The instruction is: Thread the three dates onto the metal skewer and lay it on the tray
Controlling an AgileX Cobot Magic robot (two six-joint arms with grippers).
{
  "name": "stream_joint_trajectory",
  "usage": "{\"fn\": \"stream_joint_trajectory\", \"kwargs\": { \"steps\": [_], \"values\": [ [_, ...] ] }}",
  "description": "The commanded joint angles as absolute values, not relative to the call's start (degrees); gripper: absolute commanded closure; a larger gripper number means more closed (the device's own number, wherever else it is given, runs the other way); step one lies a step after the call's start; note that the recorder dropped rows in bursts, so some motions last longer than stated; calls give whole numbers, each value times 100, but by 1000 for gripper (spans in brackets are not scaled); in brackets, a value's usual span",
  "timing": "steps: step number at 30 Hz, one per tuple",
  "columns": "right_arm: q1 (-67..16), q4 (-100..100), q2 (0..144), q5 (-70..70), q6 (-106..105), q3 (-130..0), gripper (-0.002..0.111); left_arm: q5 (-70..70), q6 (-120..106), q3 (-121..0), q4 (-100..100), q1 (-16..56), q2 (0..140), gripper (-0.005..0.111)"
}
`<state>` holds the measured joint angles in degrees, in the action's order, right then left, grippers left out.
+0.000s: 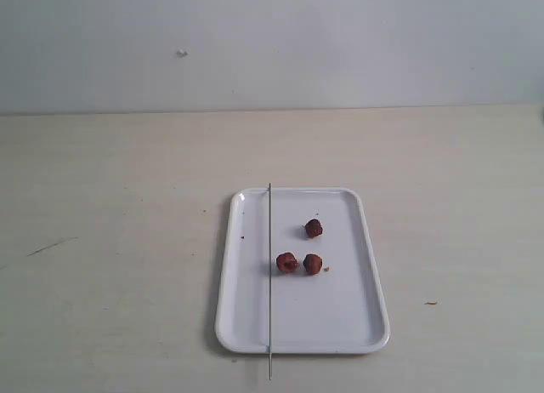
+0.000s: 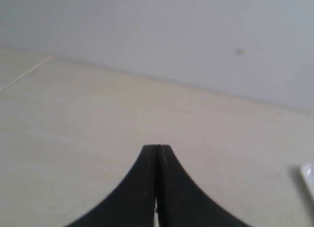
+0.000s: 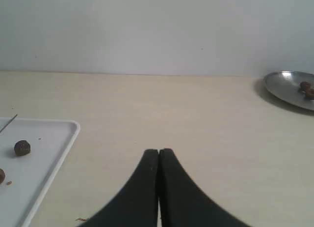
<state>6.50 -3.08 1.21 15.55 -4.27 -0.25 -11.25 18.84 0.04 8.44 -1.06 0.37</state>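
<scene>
Step in hand, as I read it: the very start, w/ no threading done. Neither arm shows in the exterior view, so both are parked back from the work. L gripper is clenched, pads pressed flat together w/ nothing between them. R gripper is the same, clamped on air.

The tray lies ahead of both grippers and between them. It's forward and inboard of the R tips, well apart from them. From the L side only a tray corner shows, also inboard and well apart.

The skewer lies flat lengthwise on the tray, on the side nearer the L gripper, w/ both ends overhanging the rim. The three dates sit loose on the tray, on the R gripper's side of the rod. Two are just beside each other mid-tray, and the third is a bit farther out from the arms. One of the pair is very near the rod; can't tell if it's touching.

Far ahead and outboard of the R gripper is a steel dish w/ dark lumps on it. They're too small to ID, and I'd leave them alone.

Next, my call: release both grippers. L goes for the skewer at the overhanging end nearest me, since there's room under it there. It's a thin rod on a glossy tray, so prob it rolls if nudged. R goes inboard and down onto the closest date w/ a light pinch.
</scene>
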Motion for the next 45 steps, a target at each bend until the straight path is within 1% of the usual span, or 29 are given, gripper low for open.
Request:
{"fn": "stream_joint_trajectory", "kwargs": {
  "steps": [1, 5, 10, 13, 15, 17, 20, 23, 26, 31, 34, 37, 38, 40, 43, 45],
  "values": [
    [684, -279, 84, 1530, -447, 0, 108, 48, 2502, 0, 819, -137, 0, 107],
    [684, -279, 84, 1530, -447, 0, 108, 629, 2502, 0, 859, -137, 0, 107],
    [684, -279, 84, 1530, -447, 0, 108, 1317, 3132, 0, 859, -137, 0, 107],
    [684, -279, 84, 1530, -447, 0, 108, 2207, 3663, 0, 859, -137, 0, 107],
    [684, -261, 84, 1530, -447, 0, 108, 2424, 3823, -39, 958, -137, 0, 107],
    [684, -261, 84, 1530, -447, 0, 108, 2267, 3755, -423, 1032, -137, 80, 107],
    [684, -261, 84, 1530, -447, 0, 108, 1837, 3534, -1163, 1032, -137, 733, 107],
    [684, -261, 84, 1530, -447, 0, 108, 1338, 3532, -1983, 1032, -137, 1767, 107],
    [684, -261, 84, 1530, -447, 0, 108, 752, 3558, -2803, 1032, -137, 3099, 107],
    [664, -262, 84, 1530, -447, 0, 108, -923, 3434, -4072, 1186, -10, 5267, 107],
    [664, -262, 84, 1530, -447, 0, 108, -1906, 3158, -4594, 1173, 298, 6379, 107],
    [664, -262, 84, 1530, -447, 0, 108, -2555, 3023, -5006, 1116, 892, 7276, 106],
    [664, -262, 84, 1530, -447, 0, 108, -2707, 2874, -5118, 1083, 1157, 7550, 104],
    [664, -262, 84, 1530, -447, 0, 108, -2850, 2576, -5331, 943, 1669, 8023, 96],
    [664, -262, 84, 1530, -447, 0, 108, -2862, 2421, -5618, 857, 2503, 8545, 77],
    [664, -262, 84, 1530, -447, 0, 108, -2878, 2418, -5841, 857, 3056, 8844, 67]
  ]
}}
